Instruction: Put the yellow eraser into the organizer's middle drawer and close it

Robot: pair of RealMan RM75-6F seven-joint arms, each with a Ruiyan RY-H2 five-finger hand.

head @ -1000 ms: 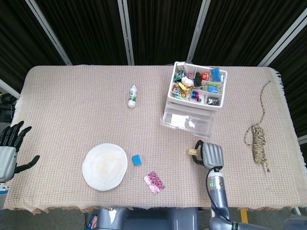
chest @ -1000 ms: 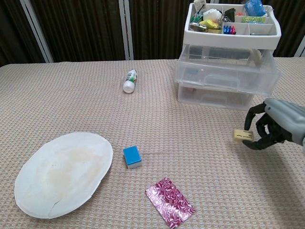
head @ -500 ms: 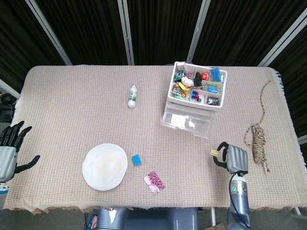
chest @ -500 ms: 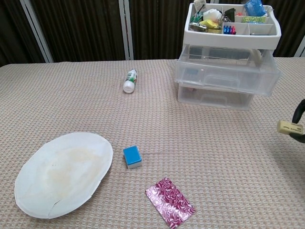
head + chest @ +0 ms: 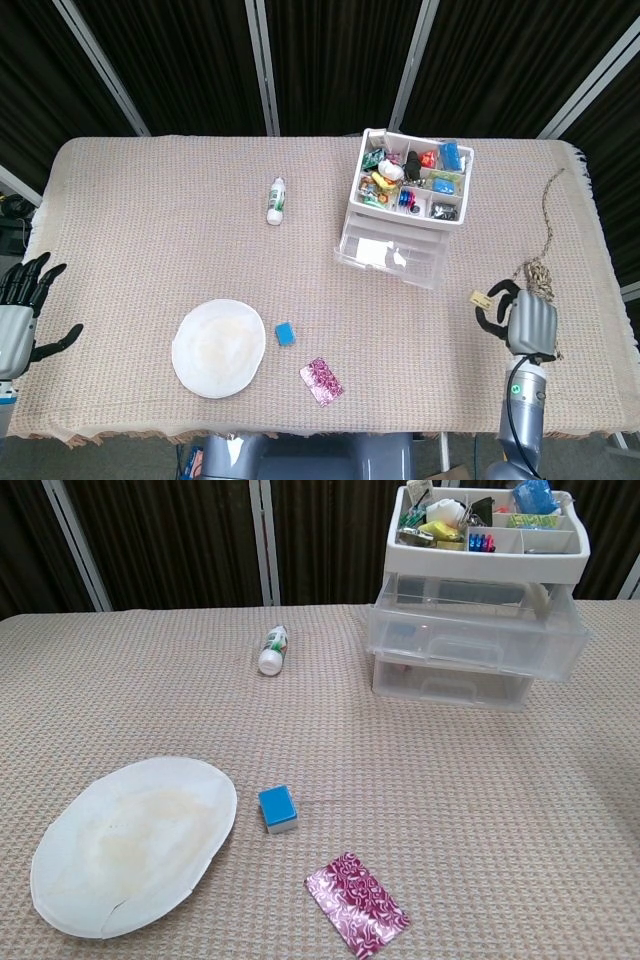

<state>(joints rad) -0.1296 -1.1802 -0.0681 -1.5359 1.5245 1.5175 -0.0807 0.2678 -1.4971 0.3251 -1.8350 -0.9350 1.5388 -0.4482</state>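
In the head view my right hand point(image 5: 525, 320) hovers near the table's right side, beside the twine, and pinches the pale yellow eraser point(image 5: 481, 298) at its fingertips. The clear plastic organizer point(image 5: 405, 210) stands at the back right; its middle drawer point(image 5: 475, 630) is pulled out toward me. A white tray of small items point(image 5: 487, 528) tops it. My left hand point(image 5: 20, 305) hangs off the table's left edge with fingers spread and nothing in it. The chest view shows neither hand.
A white bottle point(image 5: 276, 200) lies at the back centre. A white plate point(image 5: 218, 347), a blue block point(image 5: 284, 333) and a pink patterned card point(image 5: 321, 381) lie near the front. A bundle of twine point(image 5: 540, 290) lies at the right edge.
My right hand has carried the eraser to the right, from in front of the organizer to beside the twine, leaving the chest view. The left hand has not moved.
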